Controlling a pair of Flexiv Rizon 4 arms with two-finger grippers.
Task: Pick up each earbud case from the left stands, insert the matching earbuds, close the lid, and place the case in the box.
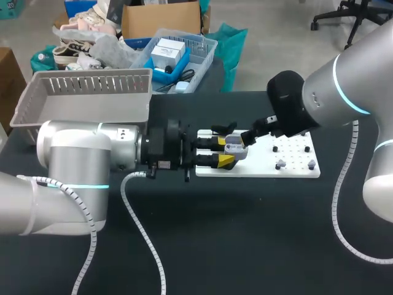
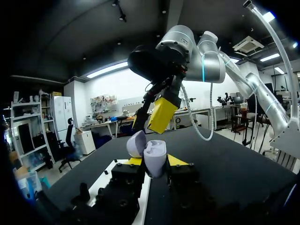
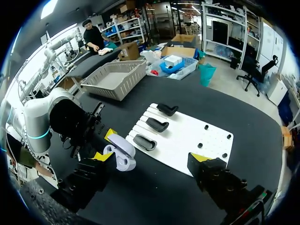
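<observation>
Black table (image 1: 245, 233) noted, with both arms over it. Left arm (image 1: 73, 153) is laid in from the left, stretched level toward the middle. Right arm (image 1: 344, 86) is brought in from the right and bent down to the same spot.

Grey slatted basket (image 1: 86, 83) is set at the far left of the table. White board (image 1: 288, 167) is laid flat right of centre. Three black stands (image 3: 157, 124) are lined up in a row on the board's end nearer the left arm.

Left gripper (image 1: 224, 152) is held over that end of the board, closed on the pale grey earbud case (image 2: 154, 158) from two sides. The case is carried clear of the board, with its lid (image 2: 136, 143) swung open.

Right gripper (image 3: 151, 158) is spread wide. One yellow tip is placed just beside the case and the other well apart from it. Contact with the case cannot be made out.
</observation>
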